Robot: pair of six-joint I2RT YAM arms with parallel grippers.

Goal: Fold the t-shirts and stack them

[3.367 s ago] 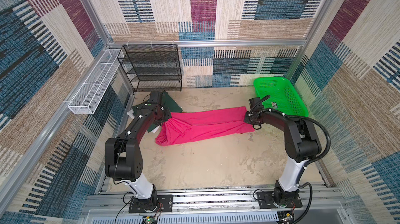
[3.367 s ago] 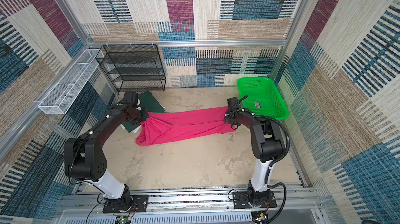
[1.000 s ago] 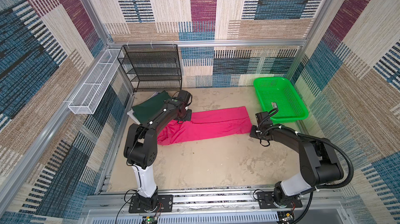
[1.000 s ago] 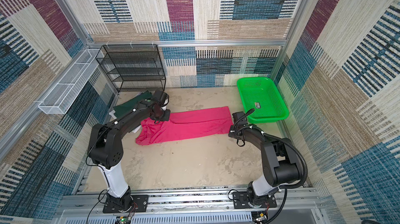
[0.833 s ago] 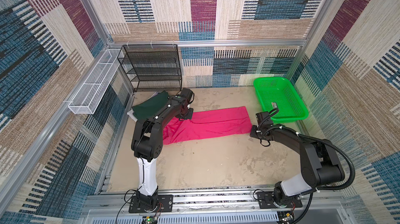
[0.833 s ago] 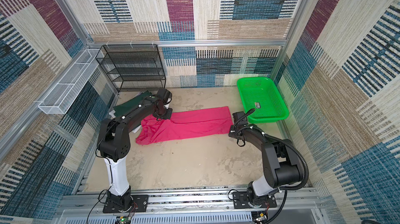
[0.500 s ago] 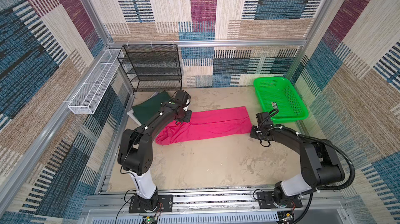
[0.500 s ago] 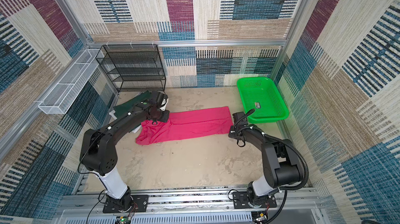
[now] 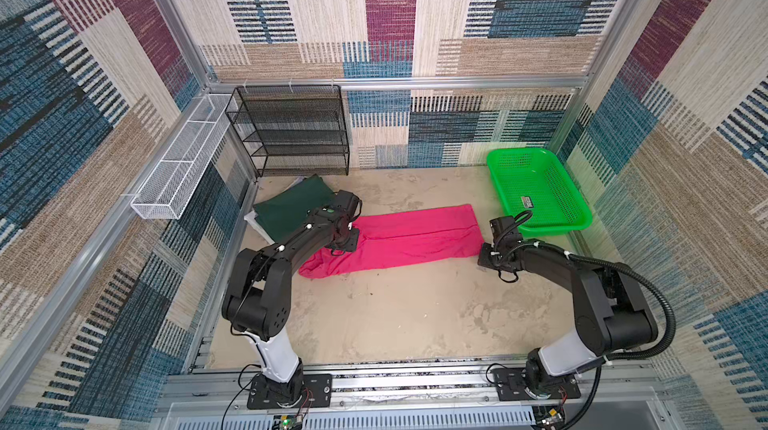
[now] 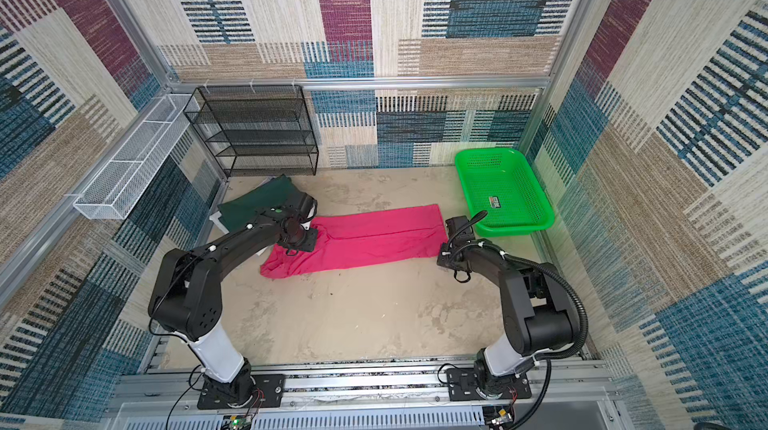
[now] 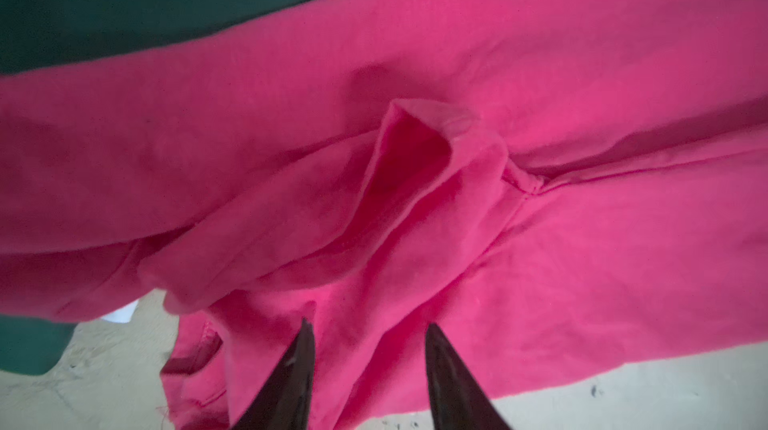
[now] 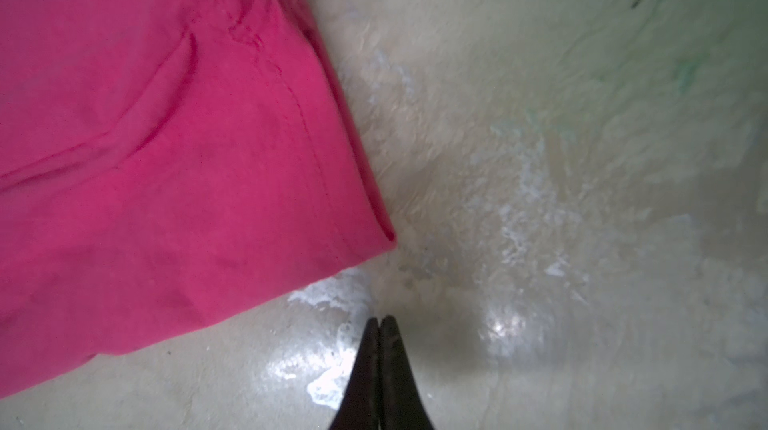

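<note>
**Left claw [image 11: 369, 326] half open over the pink shirt's [image 9: 415, 237] bunched end; right claw [image 12: 380, 320] closed and empty beside its hem.**

The left jaws stand apart with nothing between them, low over a raised flap of cloth, probably placed to pinch and flatten that end. The right claw sits over bare bench [image 9: 395, 316] just off the hem corner, clear of the cloth. The pink shirt lies mid-bench as a long narrow band, smooth toward the hem and rumpled at the left end, close by the folded green shirt [image 9: 291, 208].
</note>
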